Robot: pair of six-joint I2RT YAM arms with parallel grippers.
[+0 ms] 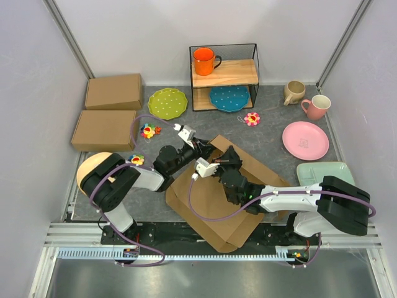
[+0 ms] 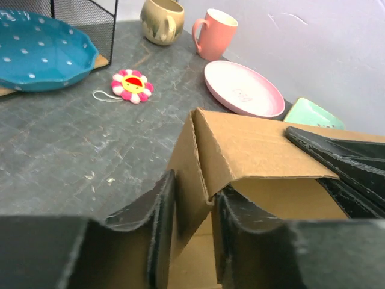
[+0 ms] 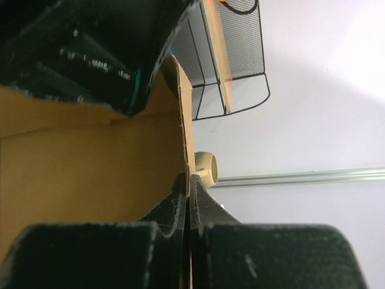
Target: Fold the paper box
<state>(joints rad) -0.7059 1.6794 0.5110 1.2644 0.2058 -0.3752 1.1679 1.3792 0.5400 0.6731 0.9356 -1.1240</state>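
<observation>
**A:** Where is the box?

**B:** The box (image 1: 211, 205) lies in the middle of the grey surface (image 1: 273, 124), between the two arms. It is open, with its walls upright. Its near corner hangs past the surface's near edge, over the rail (image 1: 80, 234). At the far end a flap (image 2: 252, 144) stands up, folded over at the top.

**A:** And the left pincer?

**B:** The left pincer (image 2: 194, 186) is closing on that raised part. Its wrist view shows the fingers (image 2: 153, 211) on either side of an upright cardboard wall, not yet closed on it. From above, this pincer (image 1: 203, 148) sits at the box's far-left corner.

**A:** The right one?

**B:** The right pincer (image 3: 187, 183) is grasping the box. Its fingers (image 3: 171, 211) pinch a thin cardboard edge with no gap between them. From above it (image 1: 224, 160) sits just beside the left pincer, over the same end of the box.

**A:** What else is on the surface?

**B:** Beyond the box there is a flower toy (image 2: 132, 85), a pink plate (image 2: 243, 87), a pink mug (image 2: 213, 33) and a beige mug (image 2: 161, 21). A pale green tray (image 1: 322, 171) lies at the right. A wire shelf (image 1: 223, 76) at the back holds an orange mug (image 1: 205, 61) on top and a teal plate (image 2: 42, 51) below. A green plate (image 1: 167, 102) lies to the left of the shelf. Two closed cartons (image 1: 104, 130) lie at the far left.
</observation>
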